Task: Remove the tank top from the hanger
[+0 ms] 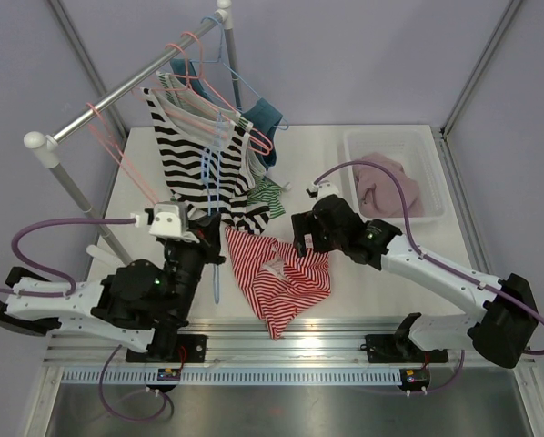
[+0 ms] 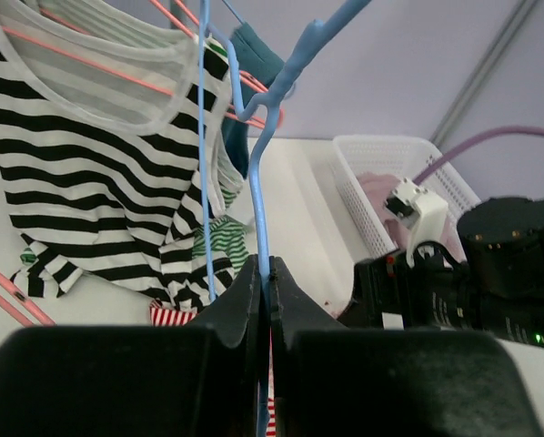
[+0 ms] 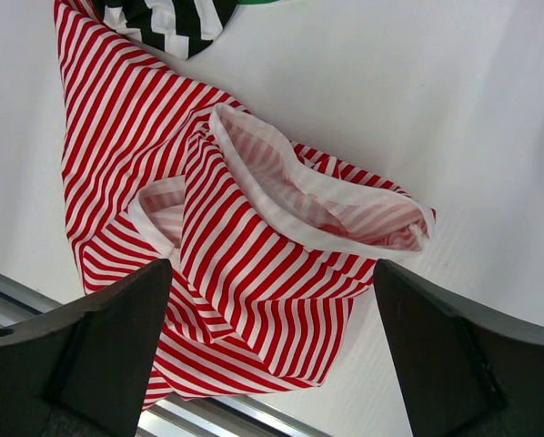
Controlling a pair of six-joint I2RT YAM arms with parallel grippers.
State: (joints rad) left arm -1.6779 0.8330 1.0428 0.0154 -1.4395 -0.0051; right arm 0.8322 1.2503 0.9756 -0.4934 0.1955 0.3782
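A red-and-white striped tank top [image 1: 278, 275] lies crumpled on the white table, off any hanger; it fills the right wrist view [image 3: 245, 237]. My left gripper [image 1: 210, 238] is shut on a thin blue hanger [image 2: 263, 182], which runs up from the closed jaws [image 2: 265, 273] to its hook. The blue hanger [image 1: 214, 187] hangs bare in front of the black-striped top. My right gripper [image 1: 301, 238] is open and empty, hovering just above the red top's right side, its fingers [image 3: 99, 337] wide apart.
A black-and-white striped top [image 1: 195, 155] hangs on a pink hanger from the rack rail [image 1: 126, 86], with green-striped [image 1: 267, 196] and teal [image 1: 263, 116] garments behind. A white basket [image 1: 395, 173] holding pink cloth stands at the back right. The rack's post [image 1: 76, 196] stands by my left arm.
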